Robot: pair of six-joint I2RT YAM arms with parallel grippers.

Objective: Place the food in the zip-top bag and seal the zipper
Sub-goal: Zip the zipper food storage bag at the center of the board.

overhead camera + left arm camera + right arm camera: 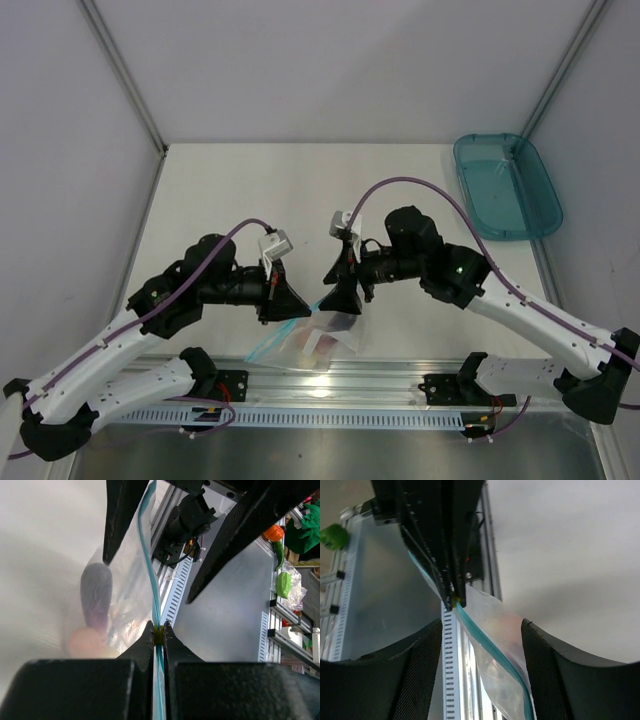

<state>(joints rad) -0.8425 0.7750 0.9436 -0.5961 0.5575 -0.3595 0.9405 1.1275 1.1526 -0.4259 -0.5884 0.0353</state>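
The clear zip-top bag (312,345) hangs between my two grippers over the table's near edge. My left gripper (158,631) is shut on its teal zipper (151,587), pinching the strip at a small yellow spot; in the top view it (303,306) is at the bag's back edge. My right gripper (481,625) is open, its fingers (422,652) straddling the zipper (490,642) without touching it, close to the left gripper's tips. The food is inside the bag: a dark purple piece (96,596) above a peach-pink one (84,641). The bag's lower part is visible in the top view.
A teal plastic tray (505,185) sits at the far right of the table. An aluminium rail (330,385) with the arm bases runs along the near edge under the bag. Green and orange items (283,584) lie on a shelf beyond the table.
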